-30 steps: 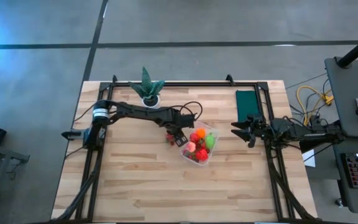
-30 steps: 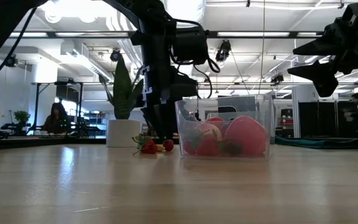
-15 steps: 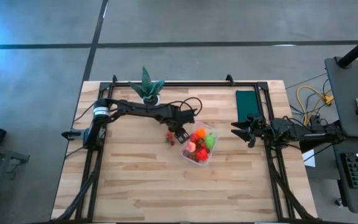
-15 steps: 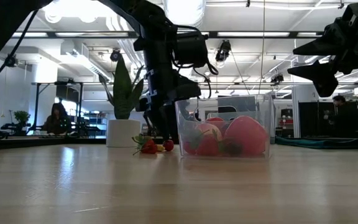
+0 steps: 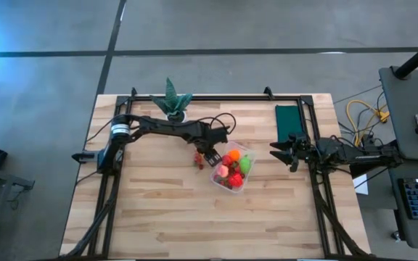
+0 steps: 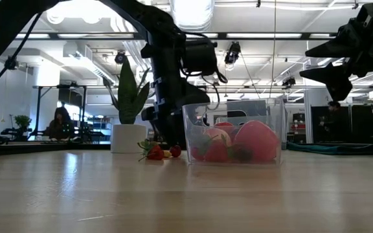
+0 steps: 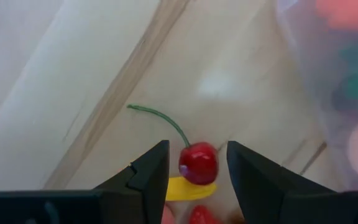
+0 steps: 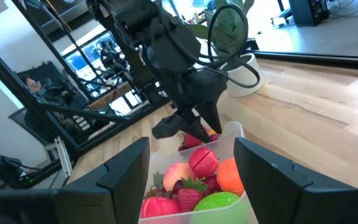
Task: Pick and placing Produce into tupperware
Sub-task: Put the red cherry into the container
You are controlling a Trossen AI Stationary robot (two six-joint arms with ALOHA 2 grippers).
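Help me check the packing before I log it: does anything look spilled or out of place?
A few produce pieces, a cherry among them, lie on the wood just outside the tupperware; the rest are inside. The left gripper is open around the cherry. Nothing looks damaged.

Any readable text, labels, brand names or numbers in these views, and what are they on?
None can be read.
The tupperware, the white plant pot and the dark green cloth show no print.
Screens and fixtures in the room behind the table are too blurred to read.
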